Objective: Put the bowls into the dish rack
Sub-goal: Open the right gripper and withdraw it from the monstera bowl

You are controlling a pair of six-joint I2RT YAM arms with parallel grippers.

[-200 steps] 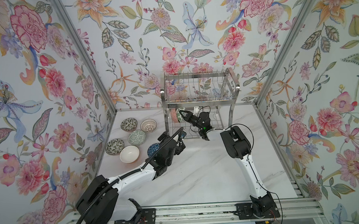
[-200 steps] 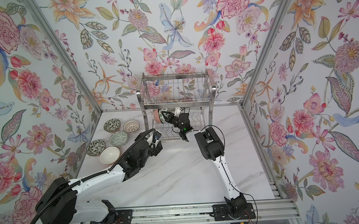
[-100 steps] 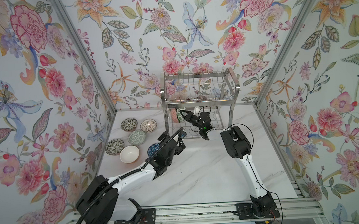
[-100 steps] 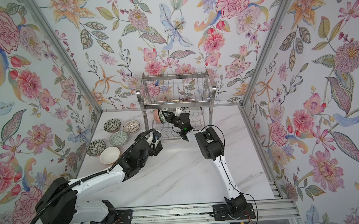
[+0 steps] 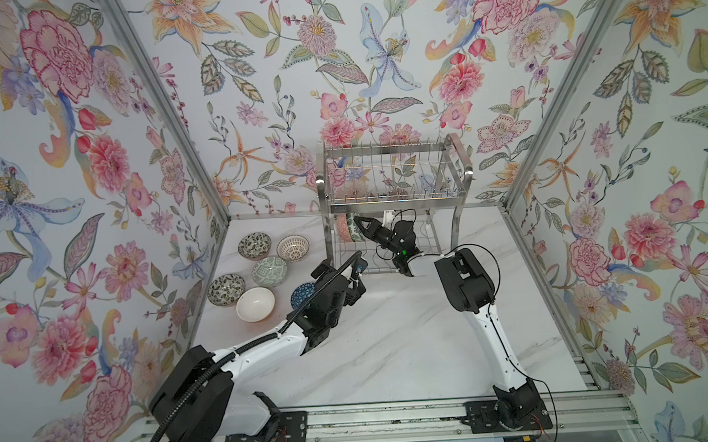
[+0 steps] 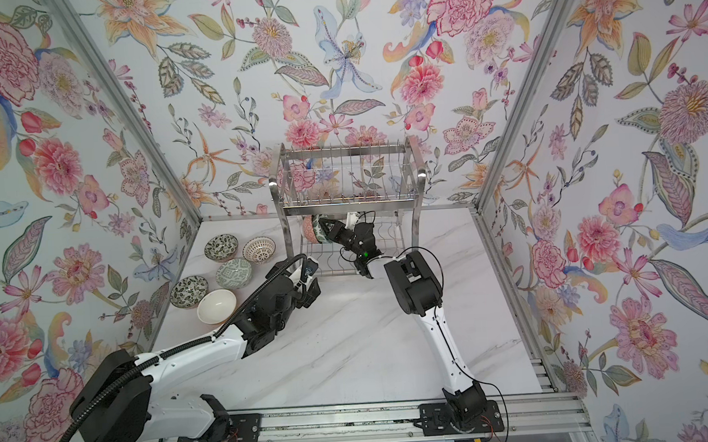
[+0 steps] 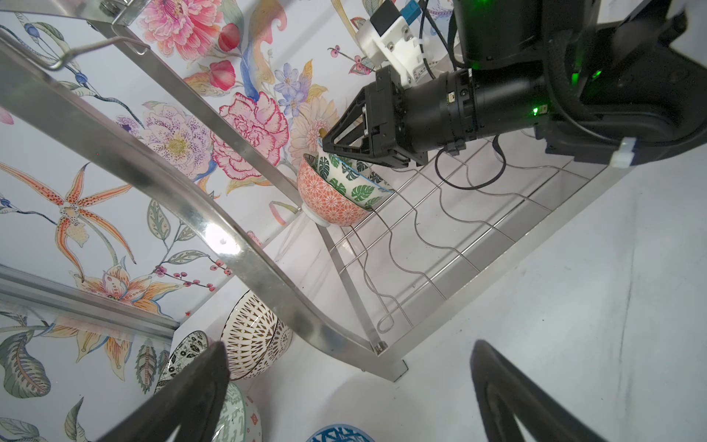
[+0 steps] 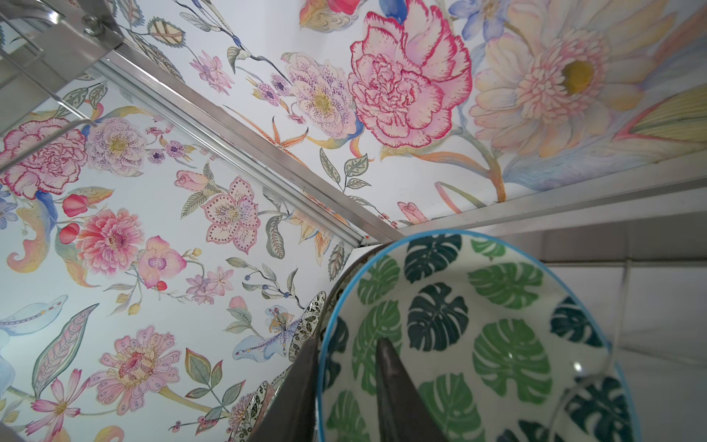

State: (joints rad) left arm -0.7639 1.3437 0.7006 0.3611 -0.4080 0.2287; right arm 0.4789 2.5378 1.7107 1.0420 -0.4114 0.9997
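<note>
The dish rack [image 5: 387, 178] [image 6: 341, 177] stands at the back of the table. On its lower tier a green-leaf bowl [image 7: 346, 181] [image 8: 497, 344] leans on edge inside an orange-patterned bowl [image 7: 325, 203]. My right gripper [image 5: 358, 221] [image 7: 325, 143] [image 8: 348, 344] straddles the leaf bowl's rim, one finger outside against it and the other inside with a gap, so it is open. My left gripper [image 7: 350, 344] [image 5: 354, 288] hovers wide open and empty by the rack's front left foot, just above a blue-triangle bowl [image 5: 302, 293] [image 7: 340, 434].
Several bowls sit on the table's left: two black-and-white floral [image 5: 254, 245] [image 5: 226, 289], a brown lattice [image 5: 292, 247] [image 7: 252, 336], a pale green [image 5: 269, 271] and a cream [image 5: 255, 304]. The rack's curved side frame [image 7: 153, 183] passes close to my left gripper. Floral walls enclose three sides.
My right gripper's jaws have spread apart on the leaf bowl's rim. Neither arm has visibly moved, and the left gripper stays open.
</note>
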